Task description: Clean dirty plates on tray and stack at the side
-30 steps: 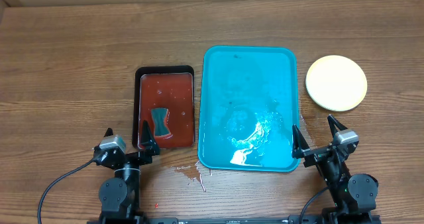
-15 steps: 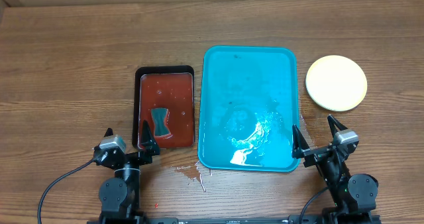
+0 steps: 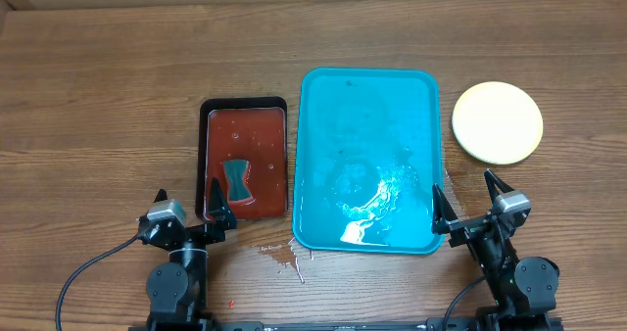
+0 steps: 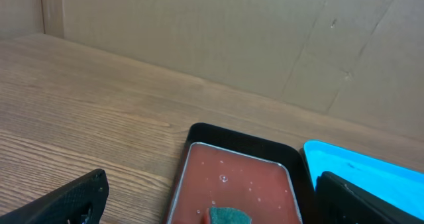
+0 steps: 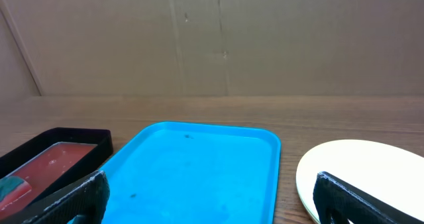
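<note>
Lying long axis front-to-back, the tray (image 3: 367,155); left gripper (image 3: 189,199), right gripper (image 3: 463,196) wide open.

Facing across wooden table (image 4: 86,118) toward cardboard wall (image 4: 199,32). Black-rimmed tray (image 4: 225,132) dead ahead, with a wet red inner surface and droplets. Green sponge (image 4: 230,215) inside, cut off by bottom edge. Turquoise tray (image 4: 358,164) corner just right of it. Left gripper (image 4: 211,181) spread wide, dark fingers (image 4: 73,197) in both lower corners.
</note>
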`<state>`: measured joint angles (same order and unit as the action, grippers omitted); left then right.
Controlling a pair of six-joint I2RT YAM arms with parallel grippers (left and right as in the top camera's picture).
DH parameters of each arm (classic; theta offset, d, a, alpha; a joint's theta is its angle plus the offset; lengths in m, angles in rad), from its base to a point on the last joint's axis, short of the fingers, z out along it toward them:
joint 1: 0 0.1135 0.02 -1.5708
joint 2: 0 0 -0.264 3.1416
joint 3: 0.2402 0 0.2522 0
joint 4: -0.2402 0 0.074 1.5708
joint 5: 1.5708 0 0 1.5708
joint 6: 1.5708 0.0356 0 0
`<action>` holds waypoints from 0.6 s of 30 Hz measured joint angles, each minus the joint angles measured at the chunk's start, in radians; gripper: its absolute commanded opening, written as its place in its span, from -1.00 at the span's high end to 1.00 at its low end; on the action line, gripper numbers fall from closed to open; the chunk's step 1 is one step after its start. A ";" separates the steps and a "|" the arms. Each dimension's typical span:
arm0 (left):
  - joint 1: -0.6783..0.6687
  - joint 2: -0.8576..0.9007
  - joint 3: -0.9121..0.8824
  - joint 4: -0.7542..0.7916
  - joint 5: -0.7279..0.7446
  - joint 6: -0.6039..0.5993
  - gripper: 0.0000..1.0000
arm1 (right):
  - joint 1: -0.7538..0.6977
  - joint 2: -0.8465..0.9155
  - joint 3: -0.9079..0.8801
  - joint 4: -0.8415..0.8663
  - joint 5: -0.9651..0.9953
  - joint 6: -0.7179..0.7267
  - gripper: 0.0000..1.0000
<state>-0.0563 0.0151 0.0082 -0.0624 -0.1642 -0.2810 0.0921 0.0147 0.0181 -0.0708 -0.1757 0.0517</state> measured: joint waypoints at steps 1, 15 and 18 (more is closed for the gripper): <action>0.000 0.000 0.000 0.000 0.000 0.000 -1.00 | 0.000 0.000 0.000 0.000 0.000 0.000 -1.00; 0.000 0.000 0.000 0.000 0.000 0.000 -1.00 | 0.000 0.000 0.000 0.000 0.019 0.000 -1.00; 0.000 0.000 0.000 0.000 0.000 0.000 -1.00 | 0.000 0.000 0.000 0.000 0.028 0.000 -1.00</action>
<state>-0.0563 0.0151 0.0082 -0.0624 -0.1642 -0.2810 0.0921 0.0147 0.0181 -0.0711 -0.1478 0.0513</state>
